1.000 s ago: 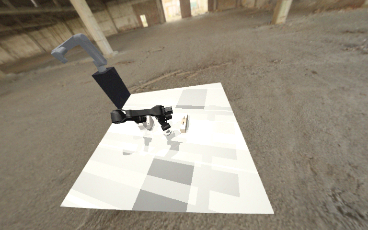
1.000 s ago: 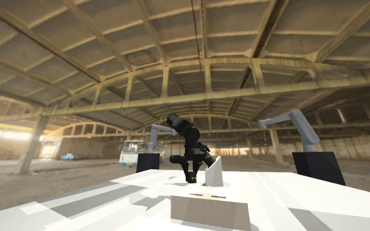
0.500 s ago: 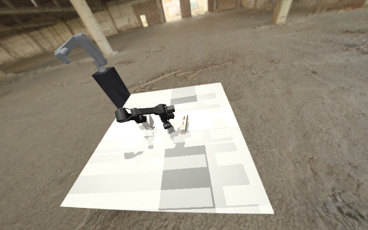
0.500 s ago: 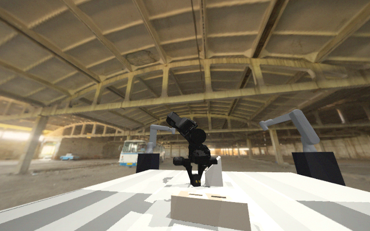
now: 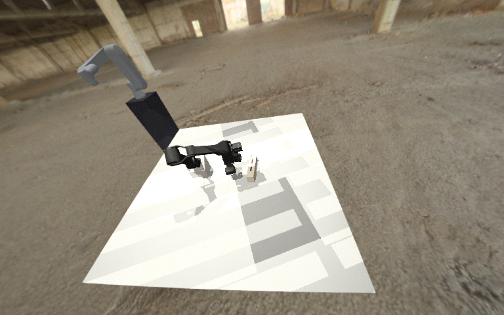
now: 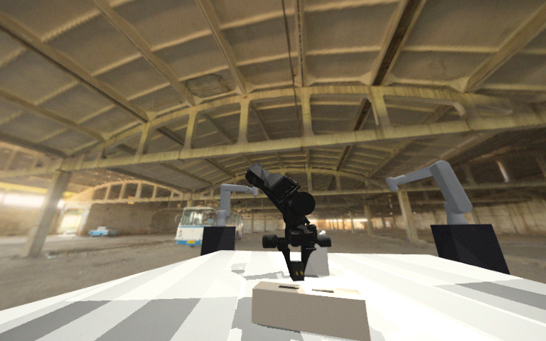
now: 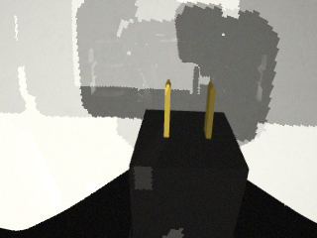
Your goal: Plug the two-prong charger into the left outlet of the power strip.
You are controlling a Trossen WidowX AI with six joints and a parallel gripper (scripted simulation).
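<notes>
My gripper (image 6: pixel 296 271) (image 7: pixel 181 178) is shut on the black charger (image 6: pixel 296 266) (image 7: pixel 188 203), its fingers on the block's two sides. The charger's two yellow prongs (image 7: pixel 167 111) (image 7: pixel 210 113) point forward, away from the wrist, and touch nothing visible in the wrist view. The beige power strip (image 5: pixel 251 178) (image 6: pixel 310 311) lies in front of the gripper, with a gap between them in the top view. Two dark slots (image 6: pixel 288 287) (image 6: pixel 322 290) show in its top. The strip is not recognisable in the wrist view. The charger's exact height above the table is unclear.
A pale upright wedge-shaped piece (image 6: pixel 319 262) stands behind the gripper, near the arm's base. The white and grey patterned table (image 5: pixel 192 249) (image 6: pixel 394 270) carries shadows. Grey arms on dark pedestals (image 5: pixel 151 117) (image 6: pixel 217 241) (image 6: pixel 468 249) stand beyond its edges.
</notes>
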